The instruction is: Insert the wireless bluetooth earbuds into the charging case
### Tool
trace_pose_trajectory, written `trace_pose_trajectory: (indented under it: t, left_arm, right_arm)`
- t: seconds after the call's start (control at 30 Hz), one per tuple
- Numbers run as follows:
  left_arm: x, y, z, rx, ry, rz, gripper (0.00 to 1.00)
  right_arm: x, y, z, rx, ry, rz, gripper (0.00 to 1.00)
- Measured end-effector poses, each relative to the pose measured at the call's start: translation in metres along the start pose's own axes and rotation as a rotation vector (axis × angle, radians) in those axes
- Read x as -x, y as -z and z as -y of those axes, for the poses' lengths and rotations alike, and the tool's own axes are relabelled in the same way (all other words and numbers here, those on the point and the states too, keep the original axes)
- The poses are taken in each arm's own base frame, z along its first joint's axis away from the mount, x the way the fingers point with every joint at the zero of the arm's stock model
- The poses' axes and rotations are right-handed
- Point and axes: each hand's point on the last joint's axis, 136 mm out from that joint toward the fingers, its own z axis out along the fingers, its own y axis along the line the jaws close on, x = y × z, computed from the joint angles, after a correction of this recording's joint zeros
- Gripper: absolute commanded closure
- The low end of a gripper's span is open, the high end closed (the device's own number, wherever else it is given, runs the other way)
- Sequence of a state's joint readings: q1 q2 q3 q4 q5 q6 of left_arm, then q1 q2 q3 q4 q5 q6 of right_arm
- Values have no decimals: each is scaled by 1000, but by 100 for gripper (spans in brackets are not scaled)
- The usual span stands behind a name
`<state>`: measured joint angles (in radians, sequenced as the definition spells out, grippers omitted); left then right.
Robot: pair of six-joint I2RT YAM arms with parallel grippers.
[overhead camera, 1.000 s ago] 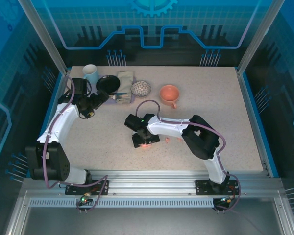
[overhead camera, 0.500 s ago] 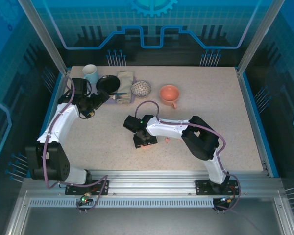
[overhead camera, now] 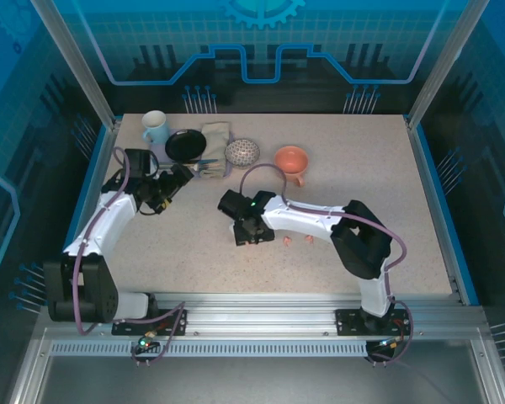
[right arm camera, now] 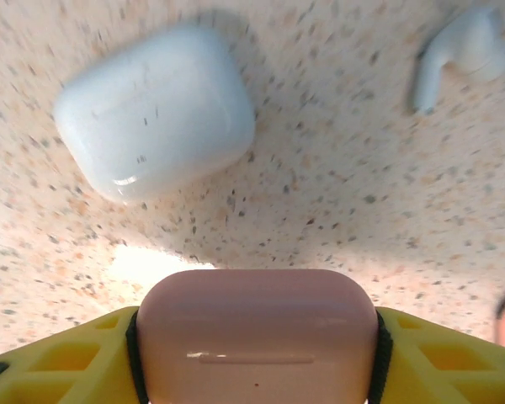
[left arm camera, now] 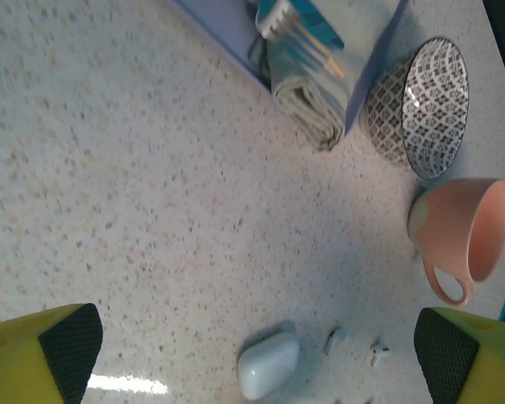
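Two white earbuds (right arm camera: 459, 50) lay loose on the table (overhead camera: 404, 185) near the shut white charging case (right arm camera: 156, 109), and two salmon-pink earbuds (overhead camera: 288, 241) lay just beside the right gripper (overhead camera: 251, 234). No earbud looked seated yet, so I judged the inserting all still to do. That gripper was clamped on the pink charging case (right arm camera: 257, 337), lid down, contents hidden. The left gripper (overhead camera: 175, 178) stood spread wide, holding nothing. Farther off, the pink cup (left arm camera: 467, 236) and patterned bowl (left arm camera: 435, 105) looked empty.
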<state>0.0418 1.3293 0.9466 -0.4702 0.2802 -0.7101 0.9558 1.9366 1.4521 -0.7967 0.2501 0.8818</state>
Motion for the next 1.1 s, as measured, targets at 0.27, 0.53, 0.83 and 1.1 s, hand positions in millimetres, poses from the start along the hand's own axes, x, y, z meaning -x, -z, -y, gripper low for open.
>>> trace_pose_trajectory:
  t: [0.27,0.53,0.83,1.1]
  left_arm:
    - [-75,-16,-12,-144,3,-62,1]
    - [-145,-32,21,-312,-186,-122,1]
    - [-189,-65,51,-389,-357,-153,12]
    - [-180,-78,73,-455,-375,-50,21]
  right_arm:
    - [48,16,30,56,-209,65,40]
    - [73,15,43,119,-359,68,40]
    - [82,17,31,226,-456,40,40]
    - [88,20,24,296,-536,13,40]
